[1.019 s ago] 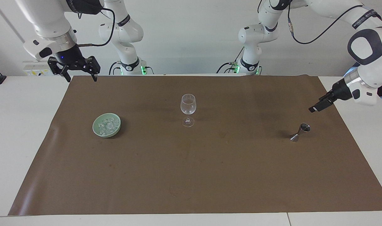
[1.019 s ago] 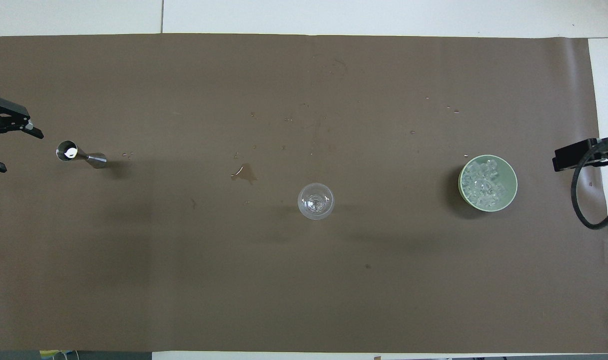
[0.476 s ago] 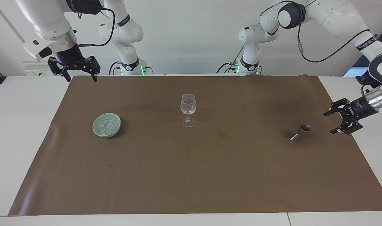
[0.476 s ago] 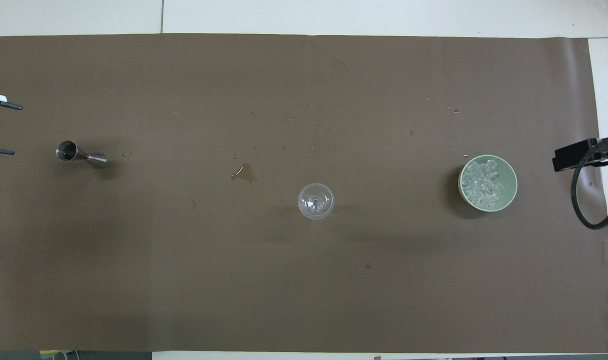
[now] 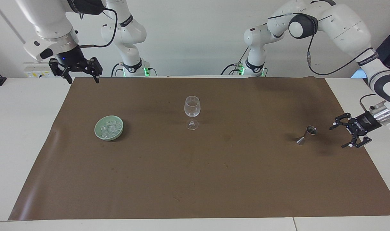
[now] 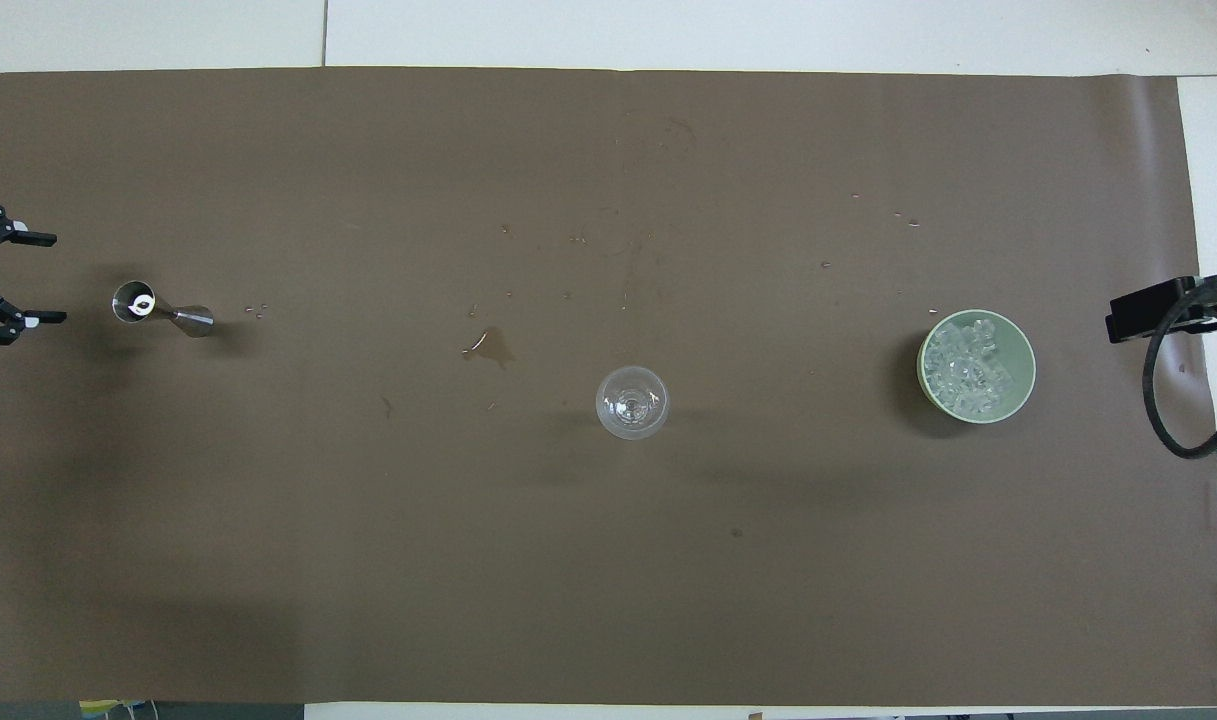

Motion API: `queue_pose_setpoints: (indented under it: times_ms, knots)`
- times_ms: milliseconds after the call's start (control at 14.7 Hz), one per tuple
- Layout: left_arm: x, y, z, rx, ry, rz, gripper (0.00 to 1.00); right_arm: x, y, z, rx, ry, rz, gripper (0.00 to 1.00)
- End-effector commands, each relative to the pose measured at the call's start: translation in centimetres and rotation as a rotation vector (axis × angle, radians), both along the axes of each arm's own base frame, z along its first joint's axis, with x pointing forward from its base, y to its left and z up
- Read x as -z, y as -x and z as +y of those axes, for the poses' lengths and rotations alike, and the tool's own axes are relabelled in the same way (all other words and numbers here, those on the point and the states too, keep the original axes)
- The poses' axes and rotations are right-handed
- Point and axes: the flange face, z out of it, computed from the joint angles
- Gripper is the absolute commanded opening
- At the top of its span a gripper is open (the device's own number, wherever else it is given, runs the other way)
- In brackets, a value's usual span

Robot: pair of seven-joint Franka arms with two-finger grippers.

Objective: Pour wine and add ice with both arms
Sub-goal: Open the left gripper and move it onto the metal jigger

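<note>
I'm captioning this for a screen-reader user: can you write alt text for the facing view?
The left pincer, open and turned sideways, hangs low beside a small metal jigger on a brown mat. An empty wine glass stands mid-mat, and a green bowl of ice sits toward the right arm's end. The right pincer, also open, waits over the mat's corner.

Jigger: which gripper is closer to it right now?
Left. The left gripper, jaws open, sits low right beside the jigger at the left arm's end of the mat. The right gripper waits, open, at the right arm's end, past the ice bowl.
</note>
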Motion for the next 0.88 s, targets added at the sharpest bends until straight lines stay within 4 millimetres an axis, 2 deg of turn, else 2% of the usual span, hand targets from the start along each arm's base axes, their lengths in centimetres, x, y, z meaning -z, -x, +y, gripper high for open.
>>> queue_pose_setpoints:
  times_ms: [0, 272, 476, 612, 816]
  knots:
    - [0.4, 3.3, -1.3, -0.062, 0.051, 0.004, 1.0, 0.0, 0.3, -0.2, -0.007, -0.011, 0.0, 1.0]
    - [3.7, 7.2, -3.4, -0.047, 0.118, -0.054, 1.0, 0.0, 0.3, -0.2, -0.007, -0.011, 0.0, 1.0]
    - [4.6, 7.8, -5.0, -0.093, 0.172, -0.059, 1.0, 0.0, 0.3, -0.2, -0.007, -0.011, 0.0, 1.0]
    - [5.7, 9.1, -5.1, -0.166, 0.185, -0.067, 1.0, 0.0, 0.3, -0.2, -0.007, -0.011, 0.0, 1.0]
    - [6.2, 10.1, -5.8, -0.276, 0.271, -0.096, 1.0, 0.0, 0.3, -0.2, -0.007, -0.011, 0.0, 1.0]
